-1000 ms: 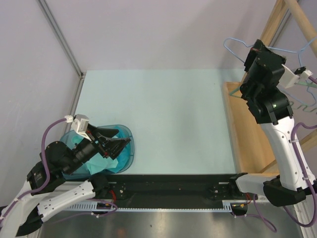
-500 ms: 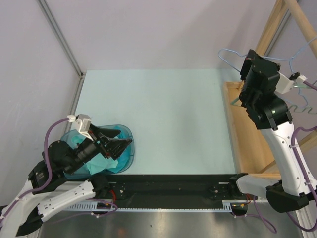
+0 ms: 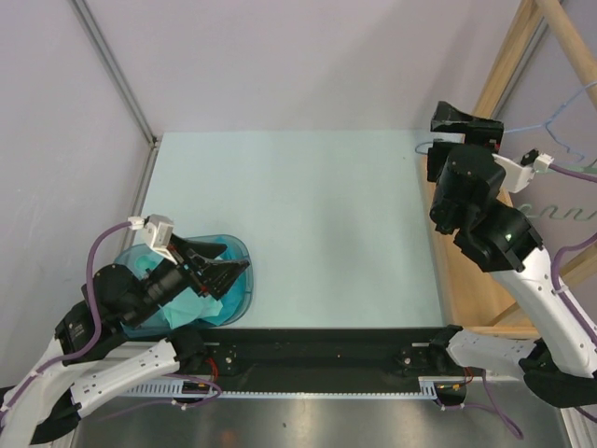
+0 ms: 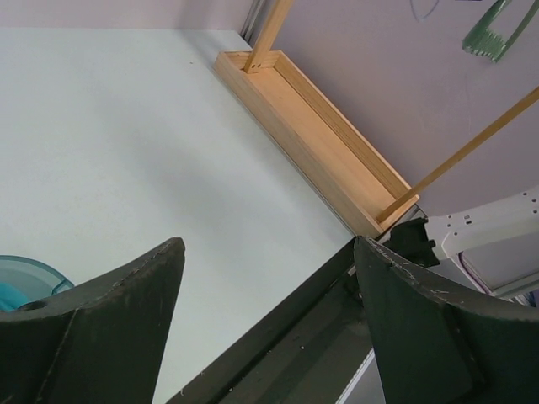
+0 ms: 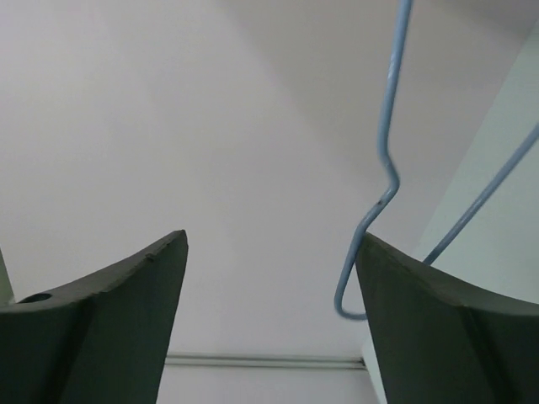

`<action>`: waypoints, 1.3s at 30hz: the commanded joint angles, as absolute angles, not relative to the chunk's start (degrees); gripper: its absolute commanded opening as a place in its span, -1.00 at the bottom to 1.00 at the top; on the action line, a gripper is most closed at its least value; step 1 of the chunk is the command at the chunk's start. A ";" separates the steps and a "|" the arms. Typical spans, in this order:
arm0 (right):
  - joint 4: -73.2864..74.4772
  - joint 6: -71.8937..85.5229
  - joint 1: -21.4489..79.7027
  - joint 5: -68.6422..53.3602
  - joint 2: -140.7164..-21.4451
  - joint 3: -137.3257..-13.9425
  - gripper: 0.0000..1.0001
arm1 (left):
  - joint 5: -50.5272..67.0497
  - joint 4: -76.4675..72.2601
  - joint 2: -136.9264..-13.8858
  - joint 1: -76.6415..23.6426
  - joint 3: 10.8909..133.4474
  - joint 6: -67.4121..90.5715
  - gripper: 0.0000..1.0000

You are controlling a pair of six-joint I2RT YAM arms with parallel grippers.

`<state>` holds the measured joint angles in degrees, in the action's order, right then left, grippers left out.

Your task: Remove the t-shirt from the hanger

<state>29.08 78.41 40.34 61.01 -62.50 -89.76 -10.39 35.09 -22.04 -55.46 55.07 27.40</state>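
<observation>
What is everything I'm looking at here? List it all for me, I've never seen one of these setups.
table: one, pale blue-green, under everything
bowl: one, clear blue, near-left part of the table
t-shirt: one, teal, crumpled in the bowl
wire hanger: one, light blue, at the right by the rack
green hanger: one clearly seen, high at the far right
wooden rack: one, light wood, along the table's right edge
left gripper: one, black, open, over the bowl
right gripper: one, black, open, raised beside the wire hanger
</observation>
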 commanded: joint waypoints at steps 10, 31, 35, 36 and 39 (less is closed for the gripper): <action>28.30 51.97 56.49 77.41 -57.13 -86.92 0.99 | -9.40 32.52 -22.94 -55.46 53.00 26.98 0.74; 6.70 21.52 87.80 59.44 -63.91 -70.03 0.99 | -1.94 24.88 -25.14 -55.46 44.22 29.79 0.93; -1.73 29.51 88.33 53.97 -59.78 -55.16 0.99 | 2.08 20.93 -20.06 -55.46 36.93 33.56 0.99; -2.54 31.53 88.68 53.79 -58.72 -52.32 0.99 | 2.98 20.05 -18.91 -55.46 33.52 34.18 1.00; -3.60 39.97 90.08 53.96 -54.59 -42.30 0.99 | 5.79 16.53 -14.16 -55.46 26.58 37.52 0.99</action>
<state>3.42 28.42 88.58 55.83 -61.06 -49.58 0.36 22.72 -18.46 -55.46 33.10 32.42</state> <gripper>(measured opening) 0.995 0.996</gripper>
